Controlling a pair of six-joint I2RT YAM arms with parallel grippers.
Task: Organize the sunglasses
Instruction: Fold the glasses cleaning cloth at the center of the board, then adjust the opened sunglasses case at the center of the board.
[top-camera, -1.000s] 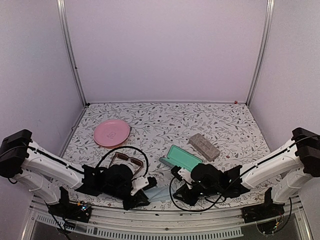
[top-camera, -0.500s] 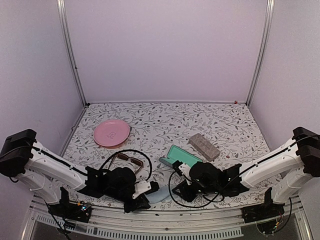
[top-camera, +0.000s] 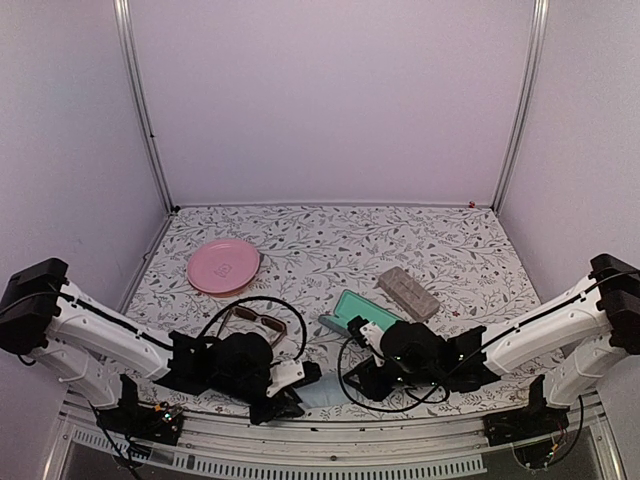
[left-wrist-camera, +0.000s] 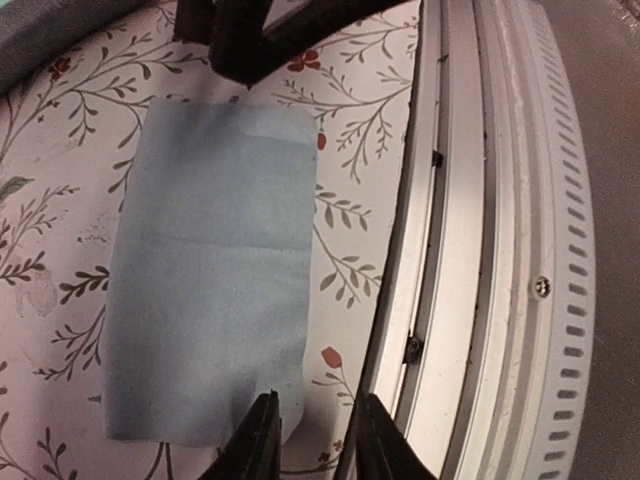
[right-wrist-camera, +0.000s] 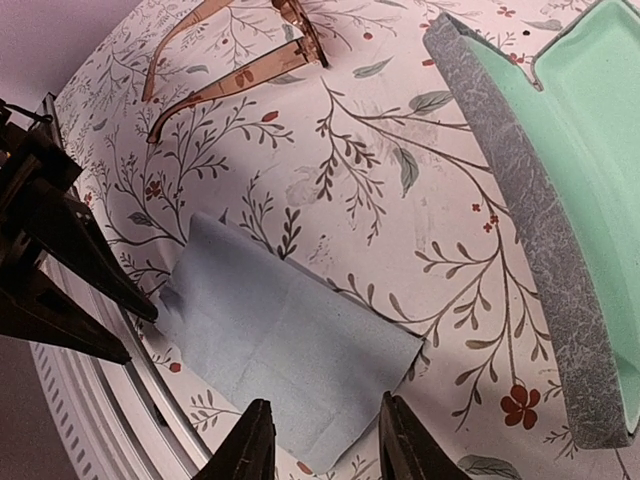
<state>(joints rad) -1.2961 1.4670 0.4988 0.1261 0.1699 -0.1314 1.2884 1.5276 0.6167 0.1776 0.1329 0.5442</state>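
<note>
Blue cloth (right-wrist-camera: 290, 340) flat on worktop (top-camera: 330, 240); sunglasses (top-camera: 255, 321) behind it, open green-lined case (right-wrist-camera: 560, 150) to its right; left end effector (left-wrist-camera: 320, 445) and right end effector (right-wrist-camera: 325, 440) both apart over its edges

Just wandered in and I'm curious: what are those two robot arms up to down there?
Both arms are bent low over a pale blue cloth at the table's near edge. The left gripper and right gripper sit at opposite ends of it, jaws open, neither clamping it. The sunglasses lie untouched; a green-lined case sits open nearby.
</note>
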